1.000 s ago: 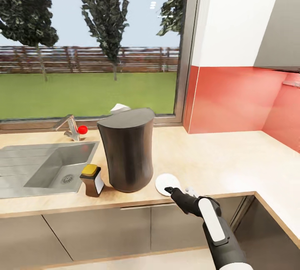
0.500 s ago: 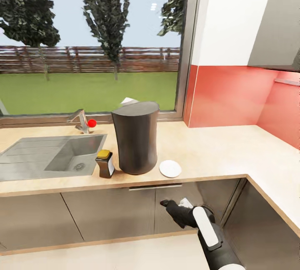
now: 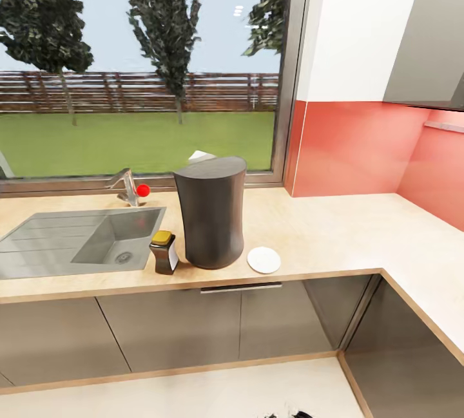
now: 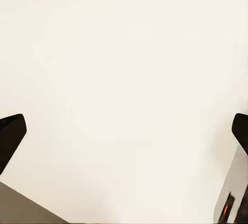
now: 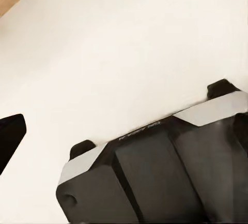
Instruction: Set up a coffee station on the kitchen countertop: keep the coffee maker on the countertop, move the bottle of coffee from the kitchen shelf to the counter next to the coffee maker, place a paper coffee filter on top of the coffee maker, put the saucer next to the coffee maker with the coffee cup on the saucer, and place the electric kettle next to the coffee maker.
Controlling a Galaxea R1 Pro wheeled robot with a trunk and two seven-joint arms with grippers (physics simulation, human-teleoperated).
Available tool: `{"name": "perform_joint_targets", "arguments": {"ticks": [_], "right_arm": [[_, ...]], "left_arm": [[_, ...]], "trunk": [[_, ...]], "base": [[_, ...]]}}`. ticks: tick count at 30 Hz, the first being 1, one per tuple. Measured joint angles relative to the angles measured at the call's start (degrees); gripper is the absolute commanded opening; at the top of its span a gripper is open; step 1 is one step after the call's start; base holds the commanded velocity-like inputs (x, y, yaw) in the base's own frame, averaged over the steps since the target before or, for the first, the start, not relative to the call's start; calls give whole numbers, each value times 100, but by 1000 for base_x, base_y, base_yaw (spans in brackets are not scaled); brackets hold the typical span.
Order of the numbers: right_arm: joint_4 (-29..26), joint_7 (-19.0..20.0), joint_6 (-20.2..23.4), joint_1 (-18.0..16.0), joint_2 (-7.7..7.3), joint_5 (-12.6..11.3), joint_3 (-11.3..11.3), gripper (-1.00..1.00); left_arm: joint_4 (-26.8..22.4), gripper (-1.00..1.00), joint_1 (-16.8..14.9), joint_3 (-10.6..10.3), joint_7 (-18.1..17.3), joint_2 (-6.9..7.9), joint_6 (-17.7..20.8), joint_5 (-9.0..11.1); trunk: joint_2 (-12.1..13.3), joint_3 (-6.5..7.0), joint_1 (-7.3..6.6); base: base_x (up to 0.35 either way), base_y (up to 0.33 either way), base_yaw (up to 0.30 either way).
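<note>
Saucer (image 3: 264,259) sits beside the coffee maker (image 3: 211,212), ready for our cup; our left gripper (image 4: 124,131) is wide apart, our right we cannot tell.

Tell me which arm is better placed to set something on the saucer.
Right, probably: the saucer sits on the countertop right of the coffee maker, so the left arm would have to reach around that tall body.

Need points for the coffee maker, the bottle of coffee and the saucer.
coffee maker (image 3: 211,218): head view, middle of its dark grey body.
bottle of coffee (image 3: 164,256): head view, dark jar below the yellow lid.
saucer (image 3: 264,260): head view, centre of the white dish.
</note>
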Motion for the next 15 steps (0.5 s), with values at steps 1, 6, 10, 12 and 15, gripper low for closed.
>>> {"name": "perform_joint_targets", "arguments": {"ticks": [1, 6, 10, 12, 15], "right_arm": [[410, 149, -481, 2, -75, 517, 67, 100], [681, 918, -750, -1, -174, 1872, 109, 100], [888, 1106, -782, -1, -330, 2384, 110, 100], [1022, 1131, -788, -1, -384, 2452, 113, 100], [1100, 1139, -820, -1, -408, 2492, 113, 100]], "left_arm": [[-271, 100, -6, -4, -1, -224, 0, 1], [-598, 100, -23, 3, -2, -516, -7, 46], [-566, 100, -44, 48, -1, -536, -30, 68], [-468, 100, -38, 64, 3, -531, -229, 65], [-141, 100, -32, 34, 11, -546, -760, 53]], "trunk": [[0, 0, 0], [0, 0, 0], [0, 0, 0], [-1, 0, 0], [-1, 0, 0]], "base": [[0, 0, 0], [0, 0, 0], [0, 0, 0], [0, 0, 0], [0, 0, 0]]}}
